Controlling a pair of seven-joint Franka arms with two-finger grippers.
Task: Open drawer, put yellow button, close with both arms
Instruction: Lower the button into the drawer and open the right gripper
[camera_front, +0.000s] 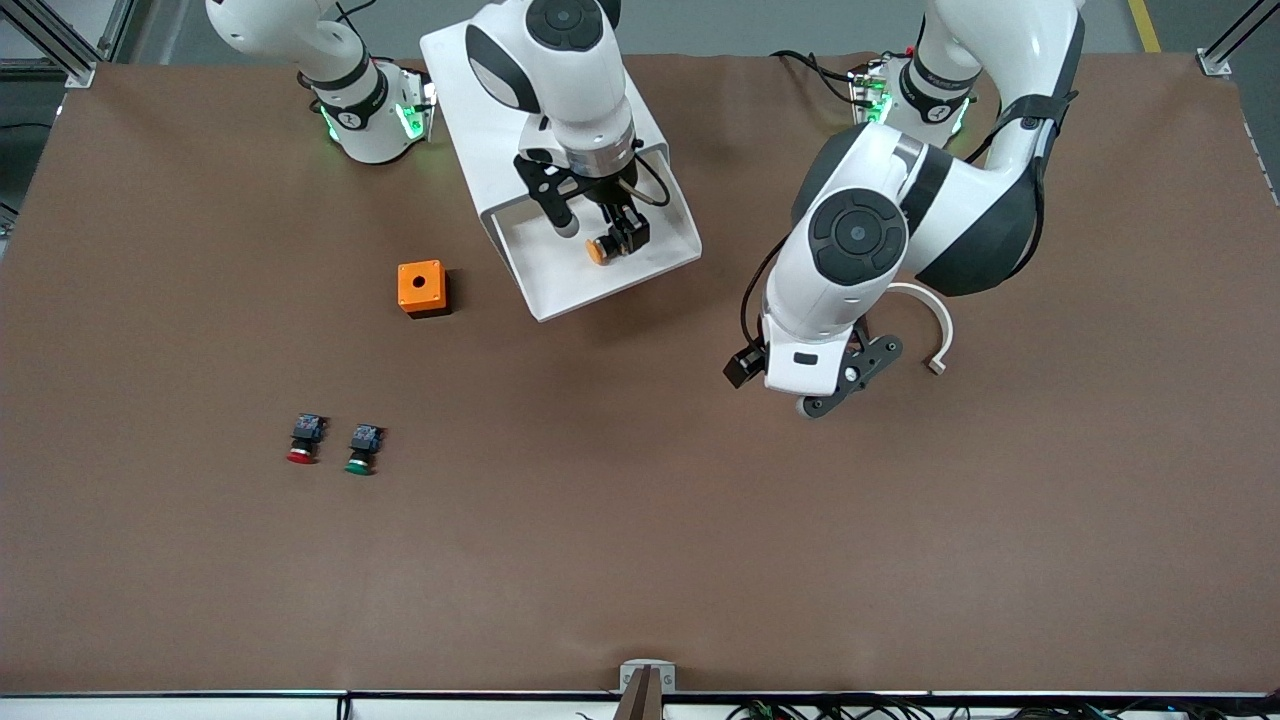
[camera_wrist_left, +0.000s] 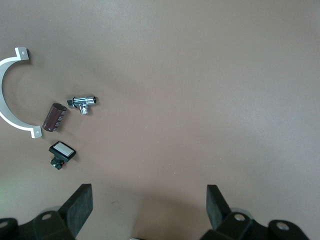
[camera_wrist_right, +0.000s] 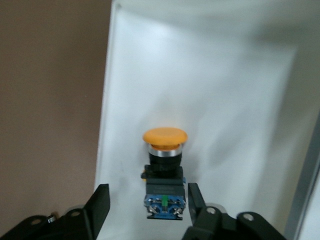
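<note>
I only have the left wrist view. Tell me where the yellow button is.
Observer: In the open drawer, between the fingers of the right gripper.
Operator: Say whether it's gripped.
Observer: The right wrist view shows the fingers spread with a gap beside the yellow button, so it looks unclamped.
Operator: Place my left gripper against the drawer.
Observer: The left gripper hovers over bare table, toward the left arm's end from the drawer.

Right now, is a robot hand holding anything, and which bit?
Probably nothing. The yellow button lies in the drawer between the right gripper's spread fingers, which stand clear of it. The left gripper is open and holds nothing.
</note>
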